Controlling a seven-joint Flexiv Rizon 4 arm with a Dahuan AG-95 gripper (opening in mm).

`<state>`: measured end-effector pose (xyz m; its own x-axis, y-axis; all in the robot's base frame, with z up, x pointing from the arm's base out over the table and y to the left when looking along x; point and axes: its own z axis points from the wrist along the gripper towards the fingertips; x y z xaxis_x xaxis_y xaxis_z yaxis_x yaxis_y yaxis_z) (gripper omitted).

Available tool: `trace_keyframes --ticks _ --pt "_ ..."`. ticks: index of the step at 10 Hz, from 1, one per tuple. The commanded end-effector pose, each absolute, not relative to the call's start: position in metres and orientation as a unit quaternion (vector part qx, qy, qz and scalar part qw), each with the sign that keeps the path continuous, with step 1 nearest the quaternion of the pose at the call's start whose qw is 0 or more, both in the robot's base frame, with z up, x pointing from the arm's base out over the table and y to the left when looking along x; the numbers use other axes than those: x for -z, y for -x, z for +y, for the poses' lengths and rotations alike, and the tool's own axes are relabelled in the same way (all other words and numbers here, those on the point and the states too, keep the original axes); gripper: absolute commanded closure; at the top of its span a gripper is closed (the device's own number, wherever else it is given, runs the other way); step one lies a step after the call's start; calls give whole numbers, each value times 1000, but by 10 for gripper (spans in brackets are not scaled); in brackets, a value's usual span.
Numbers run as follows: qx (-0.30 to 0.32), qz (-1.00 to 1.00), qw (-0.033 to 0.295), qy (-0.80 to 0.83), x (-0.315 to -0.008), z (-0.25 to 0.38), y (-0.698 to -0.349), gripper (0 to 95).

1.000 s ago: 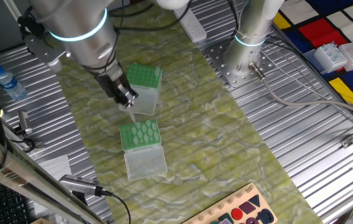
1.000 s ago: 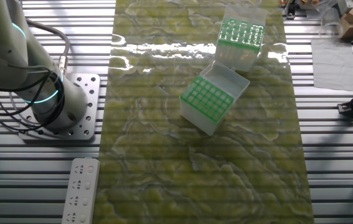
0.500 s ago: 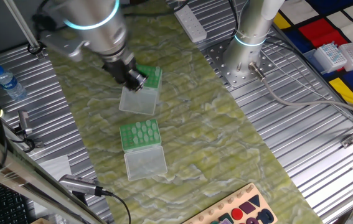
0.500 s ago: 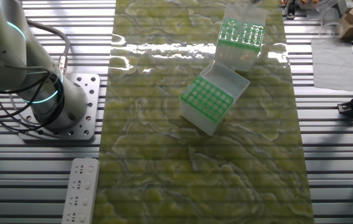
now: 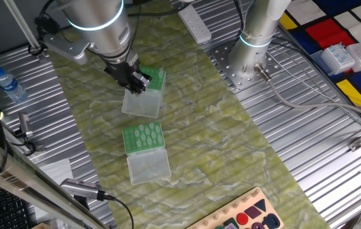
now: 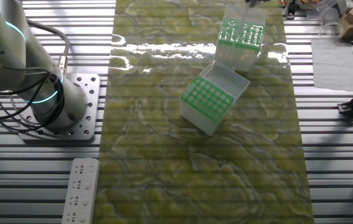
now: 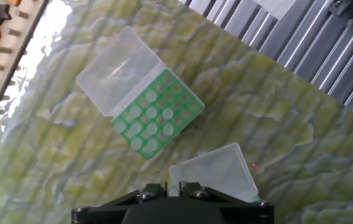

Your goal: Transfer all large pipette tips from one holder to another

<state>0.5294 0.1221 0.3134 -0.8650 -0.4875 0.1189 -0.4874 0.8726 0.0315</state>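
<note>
Two green-topped holders sit on the marbled green mat (image 5: 231,146). My claw (image 5: 139,83) hangs over the far holder (image 5: 147,89), whose clear lid (image 7: 216,171) lies open below my fingers. The near holder (image 5: 142,138) carries the large pipette tips (image 7: 151,115), whitish in its green rack, its lid (image 5: 149,166) folded back. Whether my fingers are pressed together or pinching a tip, I cannot tell.
</note>
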Motion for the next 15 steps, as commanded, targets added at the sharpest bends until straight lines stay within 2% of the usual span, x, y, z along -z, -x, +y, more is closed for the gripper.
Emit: trace_keyframes --ticks 1,6,9,15 --pt "-1 -977 53 -205 -313 122 -528 950" --pt "4 -967 48 -248 -314 119 -527 950" --pt "4 -962 49 -270 -322 76 -506 950" --pt "4 -954 44 -298 -313 27 -458 950"
